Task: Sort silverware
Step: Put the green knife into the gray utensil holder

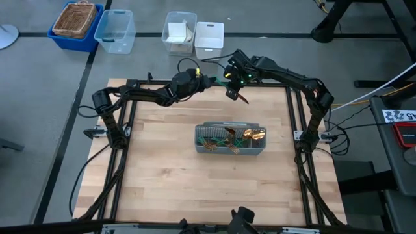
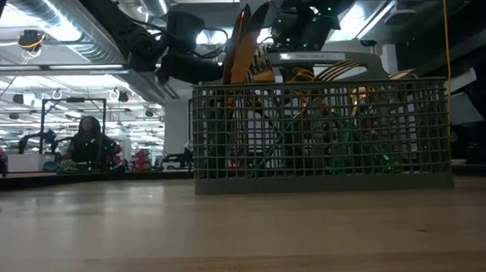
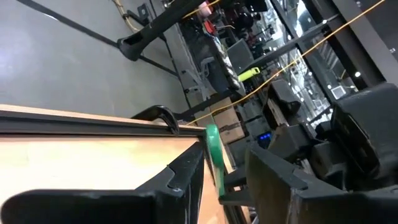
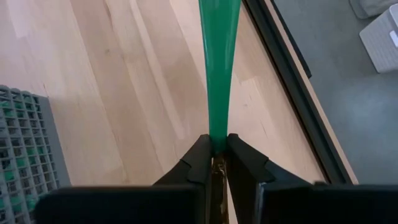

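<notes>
One caddy [image 1: 230, 140] — two hands
</notes>
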Robot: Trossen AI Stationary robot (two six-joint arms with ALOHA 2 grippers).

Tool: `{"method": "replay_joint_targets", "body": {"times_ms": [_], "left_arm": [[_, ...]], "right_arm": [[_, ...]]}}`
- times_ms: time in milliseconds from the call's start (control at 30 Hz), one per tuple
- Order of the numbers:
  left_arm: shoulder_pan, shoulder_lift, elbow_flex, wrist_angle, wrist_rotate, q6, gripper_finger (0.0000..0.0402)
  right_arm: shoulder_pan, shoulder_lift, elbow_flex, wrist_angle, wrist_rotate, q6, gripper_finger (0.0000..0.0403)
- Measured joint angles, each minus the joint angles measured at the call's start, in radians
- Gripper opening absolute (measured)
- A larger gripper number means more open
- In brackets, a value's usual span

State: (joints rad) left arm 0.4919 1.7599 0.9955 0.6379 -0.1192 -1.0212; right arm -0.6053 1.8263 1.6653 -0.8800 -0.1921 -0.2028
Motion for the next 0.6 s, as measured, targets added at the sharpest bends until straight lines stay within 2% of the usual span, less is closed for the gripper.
{"method": "replay_joint_targets", "body": {"times_ms": [333, 467, 600], "left_arm": [[0.0, 0.0, 0.0, 0.001, 0.0, 0.043, 0.0103], [0.0, 0.0, 0.0, 0.001, 0.0, 0.088, 0.0075], [0.0, 0.0, 0.0, 0.003, 0.002, 0.121, 0.0029]], "right_arm": [[0.013, 0.0, 0.0, 0.022, 0.0, 0.0, 0.0041], [0.012, 0.0, 0.0, 0.022, 0.0, 0.0, 0.0041], [0.012, 0.0, 0.0, 0.022, 0.003, 0.0, 0.0041]]}}
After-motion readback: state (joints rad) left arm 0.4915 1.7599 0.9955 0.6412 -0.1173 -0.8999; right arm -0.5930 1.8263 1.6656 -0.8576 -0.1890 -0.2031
